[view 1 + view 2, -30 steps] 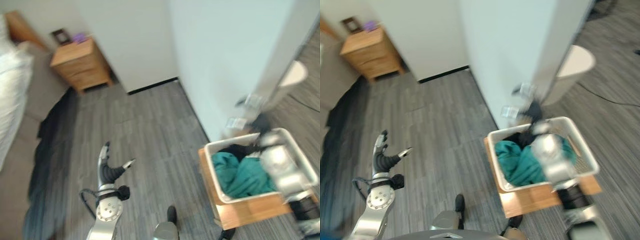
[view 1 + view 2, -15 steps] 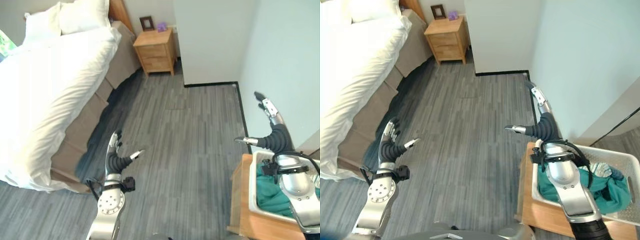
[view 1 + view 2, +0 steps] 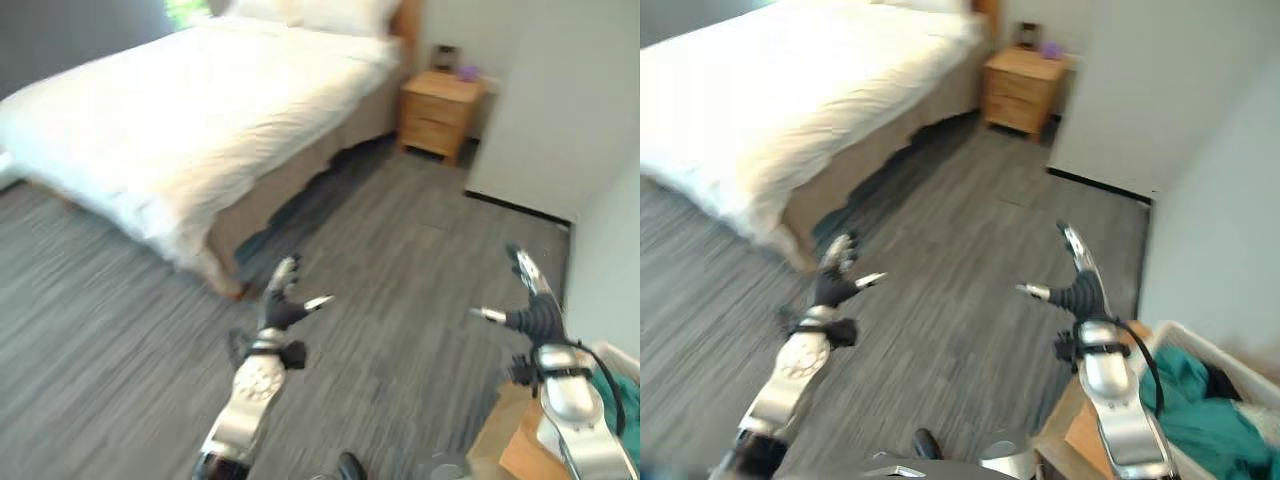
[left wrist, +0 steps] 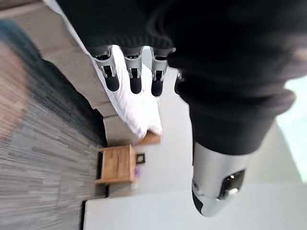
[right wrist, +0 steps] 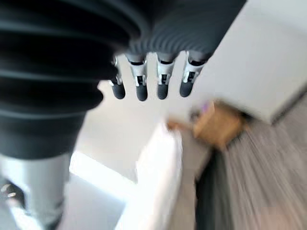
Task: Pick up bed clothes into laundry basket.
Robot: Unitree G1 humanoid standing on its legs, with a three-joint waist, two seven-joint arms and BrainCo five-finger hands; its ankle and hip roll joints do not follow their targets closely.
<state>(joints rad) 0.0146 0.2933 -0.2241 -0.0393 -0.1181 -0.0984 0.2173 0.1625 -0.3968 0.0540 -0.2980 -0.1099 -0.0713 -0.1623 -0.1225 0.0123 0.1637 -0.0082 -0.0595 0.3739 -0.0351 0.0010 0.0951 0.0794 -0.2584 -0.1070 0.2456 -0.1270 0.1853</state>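
Left eye view: my left robot hand (image 3: 282, 305) and right robot hand (image 3: 530, 308) hang over the grey floor (image 3: 130, 330), fingers spread and empty (thumbs out). Teal clothes (image 3: 1200, 405) lie in the laundry basket (image 3: 1170, 332) at my right; the white bed (image 3: 190, 110) stands ahead.

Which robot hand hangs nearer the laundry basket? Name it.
The right robot hand: it hovers open just beside the white laundry basket holding teal clothes. The left robot hand is over bare floor by the bed.

Head stereo eyes look down toward the bed (image 3: 200, 110); wrist cameras also catch it.
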